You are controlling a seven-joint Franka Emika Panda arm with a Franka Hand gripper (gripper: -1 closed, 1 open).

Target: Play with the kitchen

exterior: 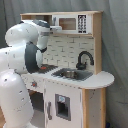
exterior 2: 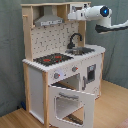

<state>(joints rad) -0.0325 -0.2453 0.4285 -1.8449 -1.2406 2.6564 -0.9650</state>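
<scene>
At centre in both exterior views stood the kitchen [exterior: 75, 70] [exterior 2: 60, 65], white and light wood, upright on a wooden floor [exterior 2: 110, 107] before a grey curtain [exterior: 117, 50].

First exterior view: the arm [exterior: 22, 60] filled the first exterior view's left side, white, elbow bent, its forearm reaching up to the top shelf. The gripper [exterior: 54, 28] sat just beside the microwave [exterior: 72, 23], at its left edge. Whether the fingers were apart or together could not be told. Below, the black faucet [exterior: 83, 59] curved over the sink [exterior: 72, 74]. A rounded white surface [exterior: 102, 79] jutted out at the first exterior view's right. The hob [exterior: 47, 67] showed only as a sliver of red and black behind the arm. The hood was hidden by the arm.

Second exterior view: the grey hood [exterior 2: 49, 21] was plain to see, and the hob [exterior 2: 52, 59] lay fully open to view with its red rings. The oven door [exterior 2: 70, 102] hung open, swung out sideways, its window showing. Only the wrist end of the arm [exterior 2: 97, 12] appeared, coming in from the second exterior view's right at the top shelf; the gripper [exterior 2: 71, 15] reached the upper cabinet, state again not clear. Two knobs [exterior 2: 56, 76] sat on the front panel.
</scene>
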